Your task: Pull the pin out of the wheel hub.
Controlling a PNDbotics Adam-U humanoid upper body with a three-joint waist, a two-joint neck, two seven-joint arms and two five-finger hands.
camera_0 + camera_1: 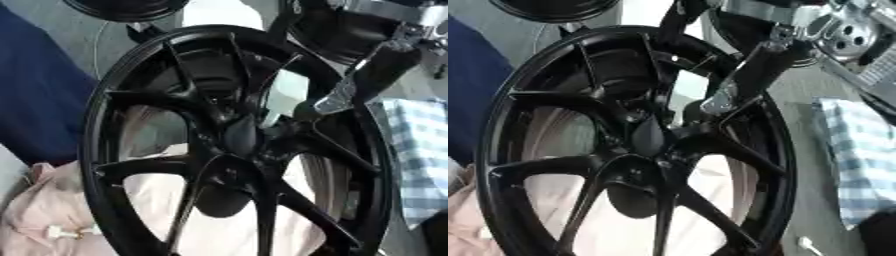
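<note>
Glossy black multi-spoke alloy wheel hub fills the view, lying face-up, over a pale pink cloth. The pin itself can't be picked out w/ certainty; possibly the short silver piece just above the centre. Right hand reaches in from upper right btwn the spokes, its tip at that silver piece; whether its fingers are curled or straight, can't tell. Judged: pull not yet done, approx. at the reach/grasp stage. Blue-white checked cloth lies at right. Left hand not in view.
</note>
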